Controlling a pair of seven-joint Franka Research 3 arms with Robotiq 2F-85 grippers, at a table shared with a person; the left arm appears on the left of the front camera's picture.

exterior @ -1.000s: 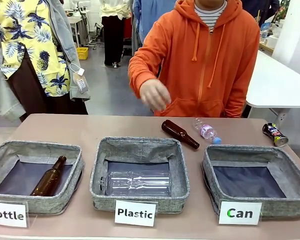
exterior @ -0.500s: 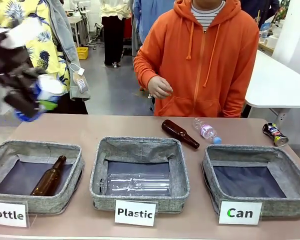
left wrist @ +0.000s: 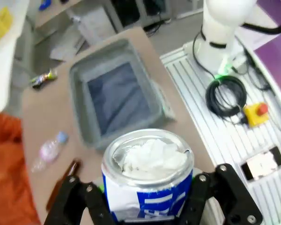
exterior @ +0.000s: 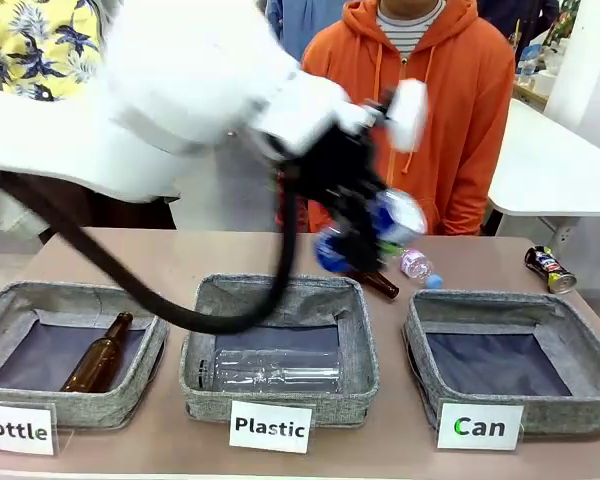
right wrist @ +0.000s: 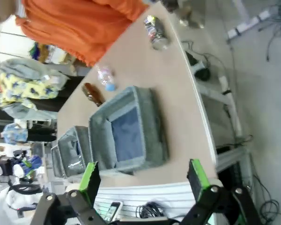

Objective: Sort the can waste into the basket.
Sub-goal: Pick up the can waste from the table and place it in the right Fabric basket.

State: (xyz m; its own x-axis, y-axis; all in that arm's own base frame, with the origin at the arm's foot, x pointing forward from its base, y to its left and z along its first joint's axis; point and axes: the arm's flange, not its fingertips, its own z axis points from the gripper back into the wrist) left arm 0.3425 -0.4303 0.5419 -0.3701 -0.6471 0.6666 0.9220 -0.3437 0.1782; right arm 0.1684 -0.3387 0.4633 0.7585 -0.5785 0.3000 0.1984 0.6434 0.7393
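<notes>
Ideally the left gripper (exterior: pixel 365 238), clenched on the blue-and-white can (exterior: pixel 392 216), should move rightward until it hangs squarely over the "Can" basket (exterior: pixel 500 304), then lower before letting go, so the can cannot bounce out. For now the can is in the air above the "Plastic" basket's (exterior: pixel 205 396) far rim. The right gripper (right wrist: pixel 143 173) hangs released and empty. Motion blur smears the can's lettering in the front view.

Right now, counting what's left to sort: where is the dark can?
Front view: the dark can lies on the table at far right, just behind the Can basket's back right corner.
</notes>
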